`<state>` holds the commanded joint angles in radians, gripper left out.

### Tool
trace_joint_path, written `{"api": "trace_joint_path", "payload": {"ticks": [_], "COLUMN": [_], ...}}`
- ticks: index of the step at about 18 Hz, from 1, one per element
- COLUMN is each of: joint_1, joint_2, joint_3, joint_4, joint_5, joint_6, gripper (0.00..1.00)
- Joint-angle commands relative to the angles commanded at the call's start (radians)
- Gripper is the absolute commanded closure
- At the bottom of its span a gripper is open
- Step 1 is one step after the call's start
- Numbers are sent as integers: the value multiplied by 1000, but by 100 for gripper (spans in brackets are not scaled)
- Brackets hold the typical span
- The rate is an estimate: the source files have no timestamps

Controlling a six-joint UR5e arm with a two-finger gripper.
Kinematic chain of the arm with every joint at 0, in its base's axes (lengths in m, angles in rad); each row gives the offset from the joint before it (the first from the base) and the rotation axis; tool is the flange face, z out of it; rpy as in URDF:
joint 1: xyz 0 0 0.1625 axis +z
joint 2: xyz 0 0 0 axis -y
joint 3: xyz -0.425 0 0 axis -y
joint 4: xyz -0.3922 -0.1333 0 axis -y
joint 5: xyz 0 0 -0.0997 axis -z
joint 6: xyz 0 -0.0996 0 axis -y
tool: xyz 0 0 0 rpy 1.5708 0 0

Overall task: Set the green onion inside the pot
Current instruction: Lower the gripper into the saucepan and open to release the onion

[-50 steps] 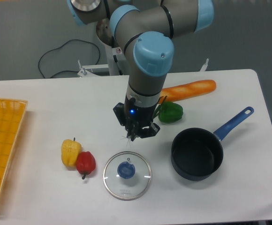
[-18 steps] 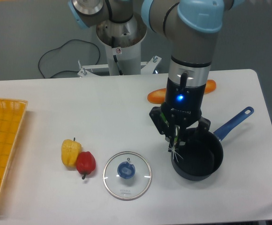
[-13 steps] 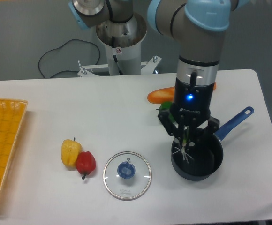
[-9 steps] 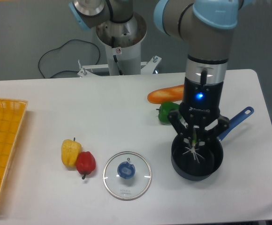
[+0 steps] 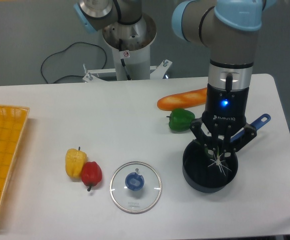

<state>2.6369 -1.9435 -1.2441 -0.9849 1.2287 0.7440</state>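
My gripper (image 5: 218, 150) hangs tilted over the pot (image 5: 200, 176), shut on the green onion (image 5: 217, 158). Only the onion's white bulb end with wispy roots shows below the fingers, hanging above the inside of the pot; the green stalk is mostly hidden between the fingers. The pot is a dark round saucepan at the right of the table, and its blue handle (image 5: 256, 123) points to the upper right behind the gripper.
A green bell pepper (image 5: 180, 120) and a long bread loaf (image 5: 180, 100) lie just left of the arm. A glass lid with a blue knob (image 5: 135, 186) sits left of the pot. Yellow and red peppers (image 5: 83, 166) lie farther left, an orange basket (image 5: 0, 155) at the left edge.
The gripper has carried the green onion rightward from above the lid to over the pot, moving across its left rim toward the middle. The bell pepper and bread are uncovered again.
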Motion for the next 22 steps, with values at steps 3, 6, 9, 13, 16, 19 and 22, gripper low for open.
{"api": "trace_joint_path", "payload": {"ticks": [3,6,9,13,16,19,22], "joint_1": [0,-2,-5,-6,-11,-11,-12], "joint_2": [-15,-23,-22,-26,-29,-32,-37], "joint_3": [-2,-12,-46,-49,-66,-69,-69], "joint_4": [23,23,23,23,23,25,25], "joint_5": [0,0,0,0,2,2,2], "joint_6": [0,5,12,12,12,12,20], "gripper": [86,86,85,85,85,85,85]}}
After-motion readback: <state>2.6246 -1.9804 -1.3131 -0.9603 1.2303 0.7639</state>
